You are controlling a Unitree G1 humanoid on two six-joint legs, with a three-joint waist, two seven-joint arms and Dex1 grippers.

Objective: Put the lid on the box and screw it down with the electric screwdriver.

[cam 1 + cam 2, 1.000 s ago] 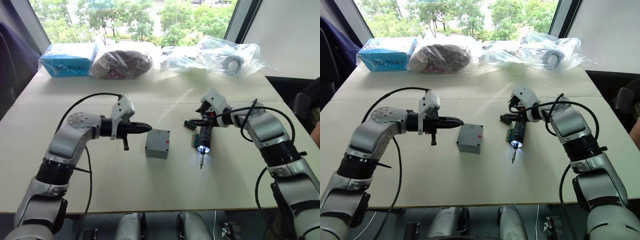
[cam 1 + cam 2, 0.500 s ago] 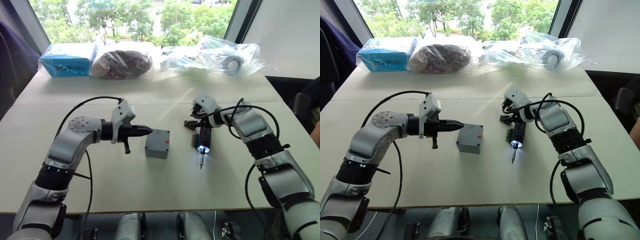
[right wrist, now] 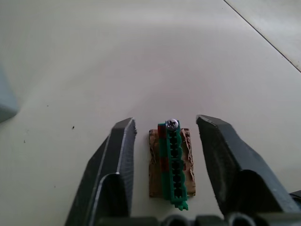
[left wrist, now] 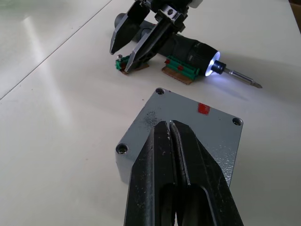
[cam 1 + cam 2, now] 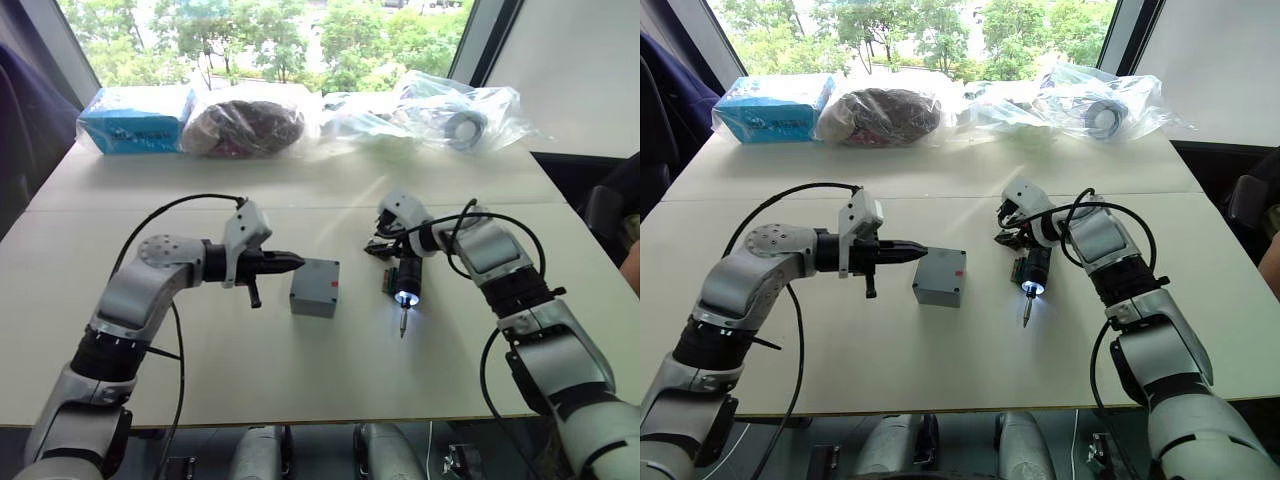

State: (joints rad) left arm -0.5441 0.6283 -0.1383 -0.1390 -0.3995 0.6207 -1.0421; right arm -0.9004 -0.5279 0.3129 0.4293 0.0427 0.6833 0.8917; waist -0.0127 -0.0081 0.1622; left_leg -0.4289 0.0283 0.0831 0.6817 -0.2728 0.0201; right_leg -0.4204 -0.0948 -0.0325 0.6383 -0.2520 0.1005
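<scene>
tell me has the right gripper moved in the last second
Yes. The right gripper has shifted toward the robot's left, judged against the lit electric screwdriver, which has stayed put.

Bright window backlight; glare on table (image 5: 300,380); sharp focus.

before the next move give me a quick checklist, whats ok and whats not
1. Lid on the box: ok, a flat plate with corner screw holes covers its top.
2. Screws in the lid: ok, the corner holes that show have screws in them.
3. Left gripper steadying the box: ok, its fingers are shut, tips over the lid; whether they touch it, cannot tell.
4. Right gripper open: ok, its fingers straddle a green connector strip with a screw at its end.
5. Electric screwdriver in hand: not ok, it lies on the table beside the right gripper, tip lit.
6. Screw picked up: not ok, it still sits on the strip.
</scene>
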